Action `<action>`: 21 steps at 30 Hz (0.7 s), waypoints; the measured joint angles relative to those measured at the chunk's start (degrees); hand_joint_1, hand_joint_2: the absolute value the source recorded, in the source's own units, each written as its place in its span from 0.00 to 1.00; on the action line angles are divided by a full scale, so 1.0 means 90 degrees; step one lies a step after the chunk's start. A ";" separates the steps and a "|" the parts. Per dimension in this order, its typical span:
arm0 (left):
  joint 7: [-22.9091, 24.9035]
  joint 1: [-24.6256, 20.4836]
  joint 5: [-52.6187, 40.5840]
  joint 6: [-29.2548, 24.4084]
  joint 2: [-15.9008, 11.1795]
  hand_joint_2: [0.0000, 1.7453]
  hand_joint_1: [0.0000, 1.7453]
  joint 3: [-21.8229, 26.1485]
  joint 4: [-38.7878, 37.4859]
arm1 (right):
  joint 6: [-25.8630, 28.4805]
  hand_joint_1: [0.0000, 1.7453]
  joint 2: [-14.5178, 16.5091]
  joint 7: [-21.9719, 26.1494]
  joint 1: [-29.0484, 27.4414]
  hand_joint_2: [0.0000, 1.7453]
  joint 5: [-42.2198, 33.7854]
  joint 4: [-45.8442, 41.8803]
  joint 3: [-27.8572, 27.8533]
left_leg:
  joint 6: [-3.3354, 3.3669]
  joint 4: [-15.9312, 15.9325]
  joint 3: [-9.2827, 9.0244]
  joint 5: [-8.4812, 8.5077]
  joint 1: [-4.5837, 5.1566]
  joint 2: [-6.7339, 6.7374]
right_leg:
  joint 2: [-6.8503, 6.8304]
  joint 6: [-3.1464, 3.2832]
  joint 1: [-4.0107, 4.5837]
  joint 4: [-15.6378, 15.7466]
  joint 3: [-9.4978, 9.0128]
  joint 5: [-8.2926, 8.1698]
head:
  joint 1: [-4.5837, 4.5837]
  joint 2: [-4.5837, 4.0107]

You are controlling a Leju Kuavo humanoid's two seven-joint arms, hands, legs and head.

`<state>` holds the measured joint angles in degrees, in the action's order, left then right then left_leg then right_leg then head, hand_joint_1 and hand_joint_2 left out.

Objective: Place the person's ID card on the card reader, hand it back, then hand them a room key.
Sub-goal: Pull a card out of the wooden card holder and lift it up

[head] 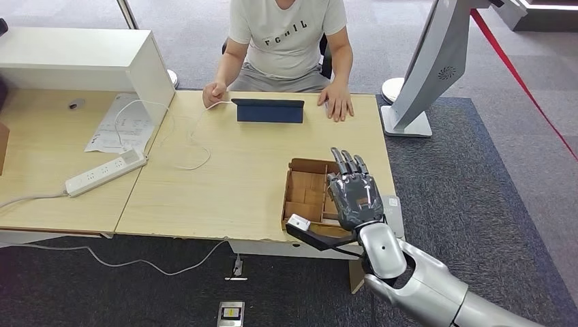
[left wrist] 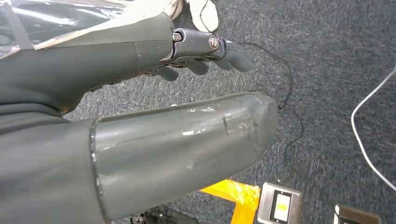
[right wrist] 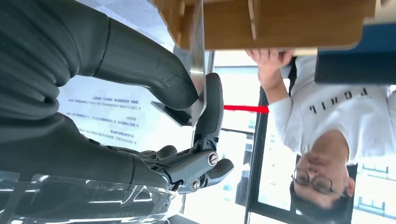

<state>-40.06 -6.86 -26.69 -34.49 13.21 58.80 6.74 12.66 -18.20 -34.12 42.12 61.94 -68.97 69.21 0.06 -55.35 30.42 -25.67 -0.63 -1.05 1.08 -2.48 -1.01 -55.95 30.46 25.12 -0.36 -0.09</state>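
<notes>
Right hand: dark grey many-fingered hand [head: 355,193] on a silver arm, raised over the near right part of the surface, above the right side of the card box. In the right wrist view [right wrist: 196,140] the thumb and one finger pinch a thin flat card by its edge; the other fingers are stretched out below.
Card: thin pale card [right wrist: 198,70], seen edge-on, standing between thumb and finger; its face cannot be read.
Card box: open brown cardboard box with dividers [head: 305,194] at the near right edge of the light wooden surface [head: 232,177].
Card reader: dark blue flat device with a raised flap [head: 270,110] at the far middle of the surface, just in front of the person.
Person: seated at the far side in a white T-shirt [head: 286,34], both hands on the surface, one either side of the dark blue device.
Left hand: grey hand [left wrist: 201,56] hanging over dark carpet, fingers loosely bent, holding nothing.
Other: white power strip [head: 105,172] and a white cable on the left part of the surface.
</notes>
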 joint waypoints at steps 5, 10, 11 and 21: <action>0.0001 0.0000 -0.0060 0.0048 0.0011 0.00 0.00 0.0039 -0.0006 | -0.0060 1.00 -0.0007 0.0008 0.0184 1.00 0.0089 -0.0160 -0.0008 | 0.0000 0.0000 0.0000 0.0000 0.0000 0.0000 | 0.0000 0.0000 0.0000 0.0000 0.0000 0.0000 | 0.0000 0.0000; 0.0016 0.0000 -0.0109 0.0093 0.0023 0.00 0.00 0.0097 -0.0012 | -0.0093 1.00 0.0005 0.0059 0.0360 1.00 0.0164 -0.0191 -0.0002 | 0.0000 0.0000 0.0002 0.0000 0.0000 0.0000 | 0.0000 0.0000 0.0000 -0.0001 0.0000 0.0000 | 0.0000 0.0000; 0.0016 0.0000 -0.0132 0.0120 0.0023 0.00 0.00 0.0103 -0.0012 | -0.0102 1.00 0.0015 0.0070 0.0411 1.00 0.0171 -0.0182 -0.0001 | 0.0000 0.0000 0.0002 0.0000 0.0000 0.0000 | 0.0000 0.0000 0.0000 -0.0001 0.0000 0.0000 | 0.0001 0.0000; 0.0000 -0.0002 -0.0314 0.0425 0.0010 0.00 0.00 0.0143 -0.0009 | -0.0388 1.00 0.0413 0.0049 0.1110 1.00 -0.0285 0.0388 0.0008 | -0.0003 0.0001 0.0003 0.0003 -0.0001 -0.0001 | 0.0000 0.0000 0.0000 -0.0004 -0.0001 -0.0001 | 0.0000 0.0000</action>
<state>-40.06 -6.88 -29.52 -30.66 13.30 60.08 6.66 9.17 -14.48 -33.68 52.10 59.38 -65.48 69.28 0.03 -55.34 30.44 -25.64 -0.63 -1.06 1.08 -2.47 -1.00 -55.99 30.45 25.11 -0.36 -0.09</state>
